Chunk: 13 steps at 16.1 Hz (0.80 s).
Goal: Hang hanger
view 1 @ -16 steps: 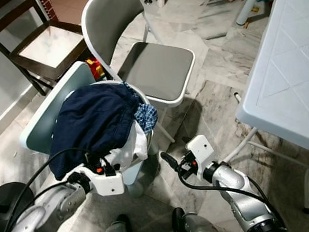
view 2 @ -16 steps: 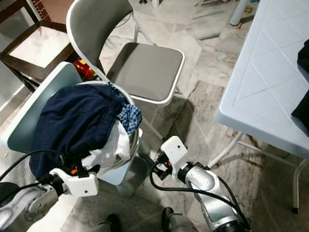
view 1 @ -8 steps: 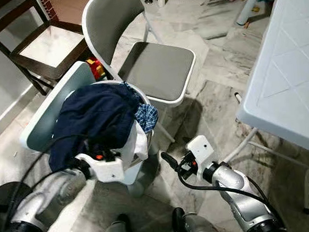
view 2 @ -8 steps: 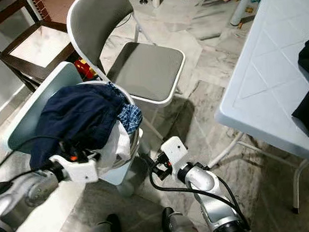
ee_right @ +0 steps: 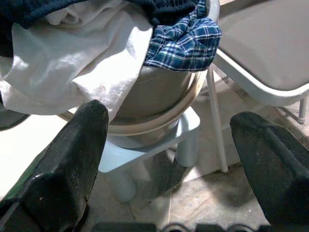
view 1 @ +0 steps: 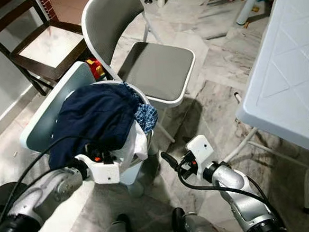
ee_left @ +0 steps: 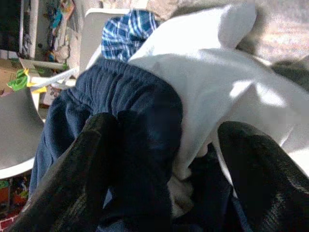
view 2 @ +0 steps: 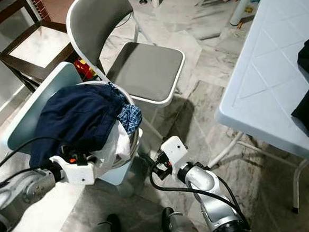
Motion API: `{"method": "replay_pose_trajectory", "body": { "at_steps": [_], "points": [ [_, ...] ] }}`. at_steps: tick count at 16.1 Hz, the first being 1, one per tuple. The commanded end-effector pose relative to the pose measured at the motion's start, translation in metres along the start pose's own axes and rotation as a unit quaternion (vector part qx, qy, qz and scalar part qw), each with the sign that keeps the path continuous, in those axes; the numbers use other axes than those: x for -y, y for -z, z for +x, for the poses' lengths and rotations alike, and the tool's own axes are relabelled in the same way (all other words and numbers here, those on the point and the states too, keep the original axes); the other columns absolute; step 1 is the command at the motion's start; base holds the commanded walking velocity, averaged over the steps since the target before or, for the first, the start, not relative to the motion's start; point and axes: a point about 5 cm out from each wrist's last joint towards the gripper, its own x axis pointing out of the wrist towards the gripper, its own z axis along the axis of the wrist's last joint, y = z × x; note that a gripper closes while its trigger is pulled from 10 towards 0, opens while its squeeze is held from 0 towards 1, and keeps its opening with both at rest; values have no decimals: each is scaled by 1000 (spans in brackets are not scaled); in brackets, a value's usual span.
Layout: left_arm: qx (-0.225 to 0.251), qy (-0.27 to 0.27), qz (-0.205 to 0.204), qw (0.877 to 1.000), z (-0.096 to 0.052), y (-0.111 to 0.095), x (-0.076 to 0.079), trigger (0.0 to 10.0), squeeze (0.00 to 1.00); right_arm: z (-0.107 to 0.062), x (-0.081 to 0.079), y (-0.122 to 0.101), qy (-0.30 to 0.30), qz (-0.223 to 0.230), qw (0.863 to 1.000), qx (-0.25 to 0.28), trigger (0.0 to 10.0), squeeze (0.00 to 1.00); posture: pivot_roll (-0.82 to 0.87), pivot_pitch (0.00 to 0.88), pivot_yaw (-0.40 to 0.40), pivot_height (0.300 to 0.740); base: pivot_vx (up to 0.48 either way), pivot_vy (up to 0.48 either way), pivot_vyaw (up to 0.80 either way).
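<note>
Two end effectors out front, both spread wide. Left end effector (view 1: 96, 154) pushed right up against the navy garment (view 1: 93, 117) heaped on the laundry basket (ee_right: 159, 104), fingers straddling navy and white cloth (ee_left: 217, 87), probably digging for something to grab. Right end effector (view 1: 169, 161) hanging just beside the basket, likely on standby. No hanger to be made out anywhere near the basket, maybe buried under the clothes.
</note>
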Motion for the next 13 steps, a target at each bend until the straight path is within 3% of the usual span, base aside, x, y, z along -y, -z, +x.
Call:
{"method": "replay_pose_trajectory", "body": {
  "at_steps": [1, 5, 7, 8, 9, 10, 13],
  "points": [
    [-2, 27, 11, 1000, -2, 4, 8, 0, 0, -4, -1, 8, -1, 5, 1000, -12, 10000, 0, 0, 285, -9, 740, 0, 0, 0],
    [-4, 24, 25, 999, 4, 9, 4, 275, 0, -4, -3, 8, 0, 7, 1000, -12, 10000, 0, -2, 286, -5, 740, 0, 0, 0],
    [3, 9, 40, 999, 7, 7, -3, 3255, 0, -4, -5, 8, 0, 7, 1000, -12, 10000, 0, -2, 288, -2, 740, 0, 0, 0],
    [9, 1, 45, 999, 9, 5, -6, 3098, 0, -4, -5, 9, 0, 8, 1000, -13, 10000, 0, -1, 289, -3, 740, 0, 0, 0],
    [17, -12, 56, 998, 11, 3, -12, 7569, 0, -4, -6, 9, 1, 8, 1000, -14, 10000, 0, -2, 290, -1, 740, 0, 0, 0],
    [18, -14, 58, 998, 12, 2, -13, 10000, 0, -5, -6, 9, 1, 8, 1000, -14, 10000, 0, -2, 291, -1, 740, 0, 0, 0],
    [29, -7, 51, 998, 15, -4, -9, 10000, 0, -4, -5, 10, 3, 10, 1000, -16, 10000, 0, 0, 293, 4, 740, 0, 0, 0]
  ]
}}
